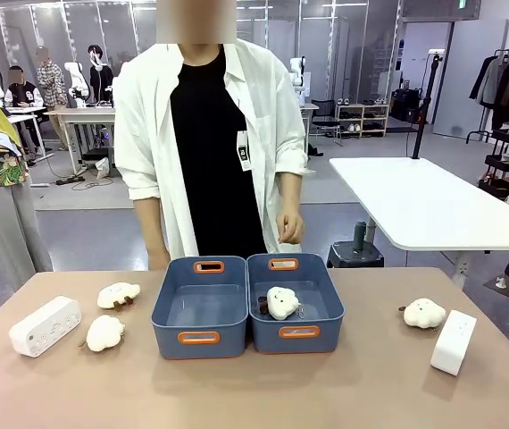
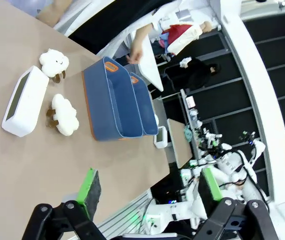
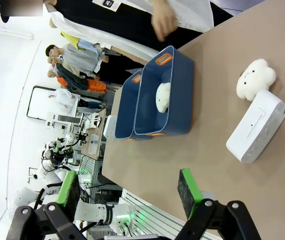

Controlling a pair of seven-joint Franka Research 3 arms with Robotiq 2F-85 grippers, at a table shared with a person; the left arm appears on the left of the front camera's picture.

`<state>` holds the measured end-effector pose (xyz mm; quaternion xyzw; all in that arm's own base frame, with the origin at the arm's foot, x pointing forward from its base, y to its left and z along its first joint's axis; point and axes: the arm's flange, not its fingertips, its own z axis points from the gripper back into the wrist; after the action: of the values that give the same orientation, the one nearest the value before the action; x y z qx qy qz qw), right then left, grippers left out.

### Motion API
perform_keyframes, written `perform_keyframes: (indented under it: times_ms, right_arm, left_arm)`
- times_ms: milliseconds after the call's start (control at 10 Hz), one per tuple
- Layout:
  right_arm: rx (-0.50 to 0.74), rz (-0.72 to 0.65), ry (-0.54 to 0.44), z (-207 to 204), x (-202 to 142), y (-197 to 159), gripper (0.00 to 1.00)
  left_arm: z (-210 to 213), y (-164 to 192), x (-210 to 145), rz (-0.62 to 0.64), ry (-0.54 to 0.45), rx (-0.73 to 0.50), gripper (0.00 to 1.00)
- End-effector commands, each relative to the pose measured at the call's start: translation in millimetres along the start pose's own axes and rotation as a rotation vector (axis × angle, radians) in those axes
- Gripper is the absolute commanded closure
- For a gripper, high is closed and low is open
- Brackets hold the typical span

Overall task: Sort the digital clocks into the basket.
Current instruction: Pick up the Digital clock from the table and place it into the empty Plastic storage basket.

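No clock is in a basket yet, so I judge the sort to be at its very start, with the first pick not begun.

My left pincer (image 2: 150,186) hangs above the bench (image 1: 254,393), jaws released and nothing between them. The left clock (image 1: 45,325) lies near the bench's left edge, well apart from the baskets. Two plush toys sit between it and them, the far plush (image 1: 118,295) and the near plush (image 1: 105,332). The near one is just beside the clock. I think the next move calls for bringing the left pincer down over that clock's narrow width, keeping clear of the near plush, then carrying it right.

The left basket (image 1: 170,340) looks empty to me. The right basket (image 1: 268,338) touches it side by side and holds a third plush (image 1: 282,302), with a small dark thing next to it that I cannot make out. With a toy already in the right one, I would take the empty left basket as the clocks' home, though that is my guess.

Further right, a fourth plush (image 1: 424,313) rests just beside the right clock (image 1: 454,341), which lies near the bench's right edge. My right pincer (image 3: 127,187) hovers over the bench, also released and empty.
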<state>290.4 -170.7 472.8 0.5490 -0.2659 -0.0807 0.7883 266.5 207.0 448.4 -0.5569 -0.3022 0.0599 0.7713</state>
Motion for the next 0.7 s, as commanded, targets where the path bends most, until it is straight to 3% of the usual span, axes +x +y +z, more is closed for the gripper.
perform_keyframes:
  times_ms: [0,100,200,300,500,600]
  right_arm:
    - [-0.007,-0.007,0.008,2.1,-1.4,3.4,0.0]
    - [-0.007,-0.007,0.008,2.1,-1.4,3.4,0.0]
    - [-0.007,-0.007,0.008,2.1,-1.4,3.4,0.0]
    - [-0.007,-0.007,0.008,2.1,-1.4,3.4,0.0]
    - [-0.007,-0.007,0.008,2.1,-1.4,3.4,0.0]
    - [-0.007,-0.007,0.008,2.1,-1.4,3.4,0.0]
  left_arm:
    - [-16.1,-46.6,26.9,-0.194,0.161,0.343,0.0]
    - [-38.6,-55.6,41.9,-0.253,0.295,0.461,0.0]
    - [-66.0,-59.1,56.0,-0.275,0.399,0.484,0.0]
    - [-94.4,-53.9,67.7,-0.352,0.461,0.688,0.0]
    - [-152.2,-51.7,75.1,-0.551,0.604,0.973,0.0]
    - [-177.5,-49.7,74.2,-0.603,0.61,0.986,0.0]
